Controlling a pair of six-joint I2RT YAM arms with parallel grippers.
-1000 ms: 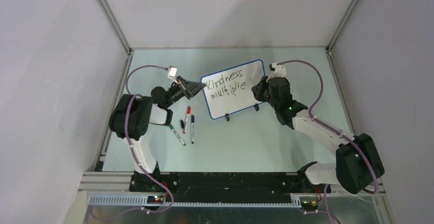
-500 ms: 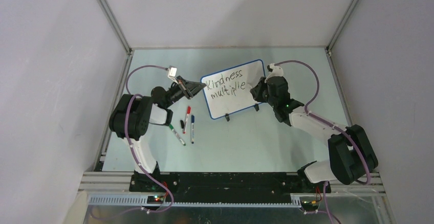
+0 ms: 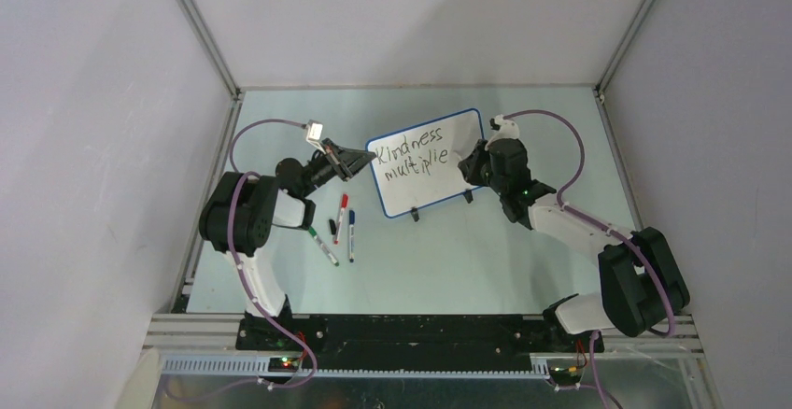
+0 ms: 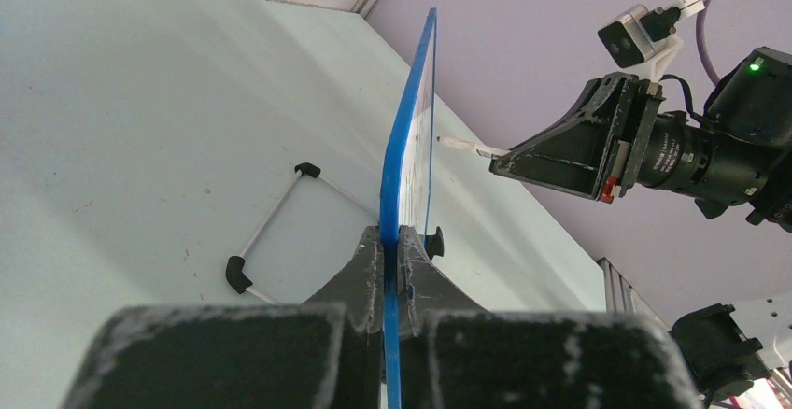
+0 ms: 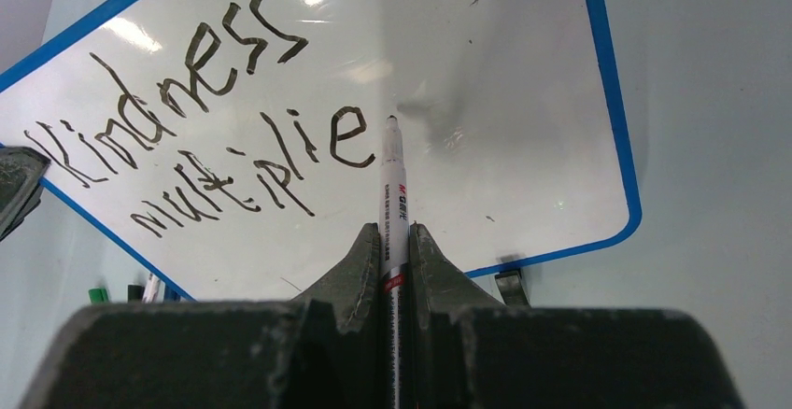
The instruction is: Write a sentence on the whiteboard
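Glossy white whiteboard (image 5: pixel 486 101) face ahead of the right claw (image 5: pixel 394 236), smooth, with bright patches of glare; thin smooth blue edging, plastic by the look of it. Matt black ink of the sentence (image 5: pixel 201 124), thin and slightly uneven. Smooth white plastic marker (image 5: pixel 392 185) barrel pinched in that claw, lightly shiny, with printed lettering and a red band. Right claw and left claw (image 4: pixel 390 250) alike: dark matt tips, then rough grainy blocks nearer the wrist, dusted with whitish scuffs. Left of the left claw, a thin pale wire stand (image 4: pixel 271 227), metal-looking, with black rubbery corner caps. Beneath both claws, a pale tabletop (image 4: pixel 140 101), smooth, softly satin, lightly specked.
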